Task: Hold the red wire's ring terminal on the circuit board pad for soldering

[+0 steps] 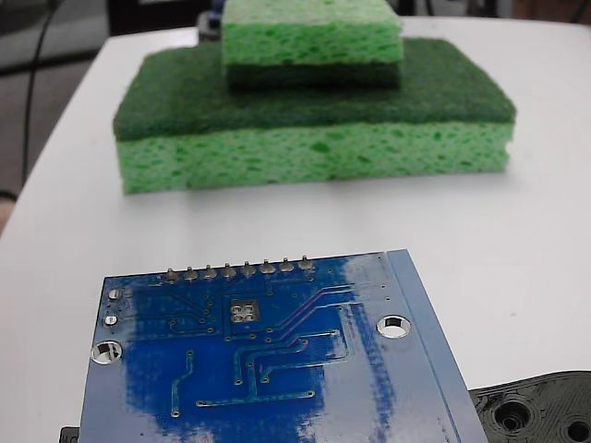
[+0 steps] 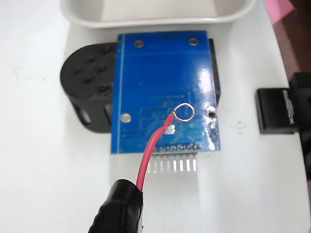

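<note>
Slippage is the risk: the ring terminal (image 2: 184,112) on the red wire (image 2: 151,146) seems to hover above the circuit board (image 2: 160,73), absent from the fixed view near the pad (image 1: 243,311). Jaw state cannot be told beneath the black sleeve (image 2: 119,206).

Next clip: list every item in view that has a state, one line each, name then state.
circuit board: lying flat on a black holder, pins toward the wrist camera.
ring terminal: over the board in the wrist view, absent from the fixed view.
red wire: bent, running up from a black sleeve.
pad: bare.
sponges: stacked, untouched.
jaws: not visible.
</note>
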Controlling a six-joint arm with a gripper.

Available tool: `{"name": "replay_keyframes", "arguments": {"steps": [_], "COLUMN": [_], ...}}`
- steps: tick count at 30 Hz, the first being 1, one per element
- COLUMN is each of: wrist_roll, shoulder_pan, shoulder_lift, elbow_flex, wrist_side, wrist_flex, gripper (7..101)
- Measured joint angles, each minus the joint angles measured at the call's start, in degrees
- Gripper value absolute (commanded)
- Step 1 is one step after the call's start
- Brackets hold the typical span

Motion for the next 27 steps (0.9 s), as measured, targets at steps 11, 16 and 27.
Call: {"name": "replay_keyframes", "arguments": {"steps": [11, 16, 27], "wrist_roll": [-6.2, -9.4, -14.7], "shoulder_pan": [1.5, 3.0, 7.1], "shoulder_lift": [-14.9, -19.8, -27.9], "elbow_flex": [-9.1, -13.0, -17.8], "wrist_side": [-7.8, -10.5, -15.2], "wrist_flex": [1.6, 2.8, 4.0], "gripper": [100.3, 100.3, 100.3]}}
